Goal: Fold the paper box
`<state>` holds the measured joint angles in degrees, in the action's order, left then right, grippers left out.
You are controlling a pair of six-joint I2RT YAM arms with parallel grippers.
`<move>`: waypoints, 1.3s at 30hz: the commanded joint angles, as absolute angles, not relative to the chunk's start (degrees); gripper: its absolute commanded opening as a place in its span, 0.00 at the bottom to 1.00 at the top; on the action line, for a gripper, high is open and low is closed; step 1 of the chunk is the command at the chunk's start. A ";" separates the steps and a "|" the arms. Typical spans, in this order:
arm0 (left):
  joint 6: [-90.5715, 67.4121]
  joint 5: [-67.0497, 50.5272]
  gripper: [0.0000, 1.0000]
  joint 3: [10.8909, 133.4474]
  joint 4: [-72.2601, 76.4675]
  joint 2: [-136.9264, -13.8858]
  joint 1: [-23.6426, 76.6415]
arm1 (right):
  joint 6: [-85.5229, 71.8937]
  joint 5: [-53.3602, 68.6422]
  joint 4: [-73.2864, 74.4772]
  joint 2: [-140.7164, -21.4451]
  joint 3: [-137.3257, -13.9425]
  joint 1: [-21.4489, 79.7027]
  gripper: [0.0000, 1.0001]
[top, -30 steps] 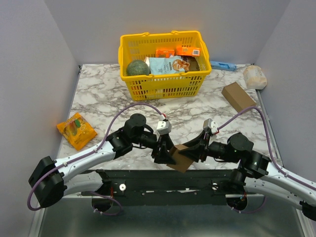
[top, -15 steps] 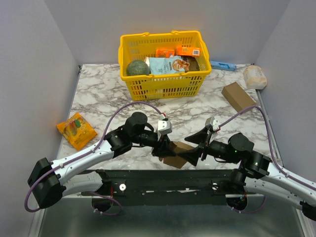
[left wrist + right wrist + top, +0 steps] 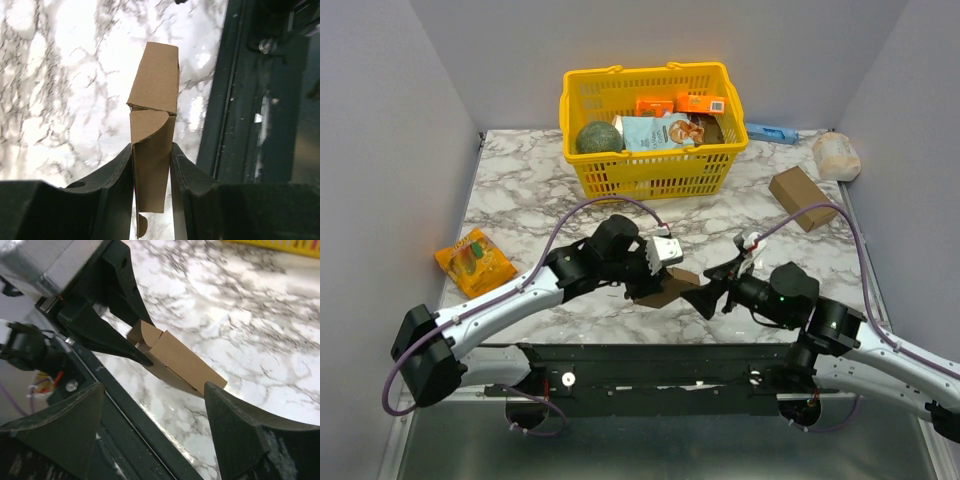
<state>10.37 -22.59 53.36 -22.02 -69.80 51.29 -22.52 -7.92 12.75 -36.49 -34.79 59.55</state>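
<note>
The paper box (image 3: 669, 291) is a thin brown cardboard piece, partly folded into a flat sleeve with a rounded tab. It hangs well above the marble table (image 3: 520, 190) near the front edge. My left gripper (image 3: 648, 287) is shut on one end of it; in the left wrist view the paper box (image 3: 153, 115) rises from between the fingers (image 3: 112, 175) of this gripper (image 3: 152, 167). My right gripper (image 3: 706, 297) is open just right of the box's free end. In the right wrist view the paper box (image 3: 181, 363) lies beyond the right gripper (image 3: 154, 390), untouched by it.
A yellow basket (image 3: 582, 170) of groceries stands at the back centre. An orange snack packet (image 3: 475, 263) lies at the left edge. A thick brown carton (image 3: 802, 197), a white bag (image 3: 837, 155) and a blue item (image 3: 770, 132) sit at the back right. The black base rail (image 3: 650, 360) runs along the front.
My right gripper has opened and let go of the paper box. My left arm has carried the box back from the front rail, laid flatter and held tighter.
</note>
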 commanded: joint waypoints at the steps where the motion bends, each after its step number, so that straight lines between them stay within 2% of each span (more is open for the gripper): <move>1: 16.43 -11.53 0.30 59.57 -33.46 -78.30 53.00 | -21.97 -15.37 13.71 -40.95 -34.19 59.59 0.83; 6: 18.02 -8.44 0.31 64.59 -38.14 -86.20 55.01 | -28.11 -20.64 12.57 -41.05 -29.90 59.50 0.78; 11: 18.37 -7.12 0.35 68.46 -41.39 -90.96 56.34 | -33.04 -21.89 13.00 -36.57 -25.06 59.41 0.77; 15: 17.84 -6.68 0.47 70.05 -42.01 -93.16 56.87 | -34.36 -21.62 14.94 -33.05 -23.56 59.41 0.79; 30: 17.40 -7.56 0.83 74.44 -39.29 -92.11 57.39 | -34.19 -21.09 17.05 -27.26 -23.38 59.41 0.86; 39: 16.35 -11.34 0.85 74.62 -37.62 -86.41 54.32 | -31.21 -21.97 19.33 -21.36 -22.41 59.41 0.85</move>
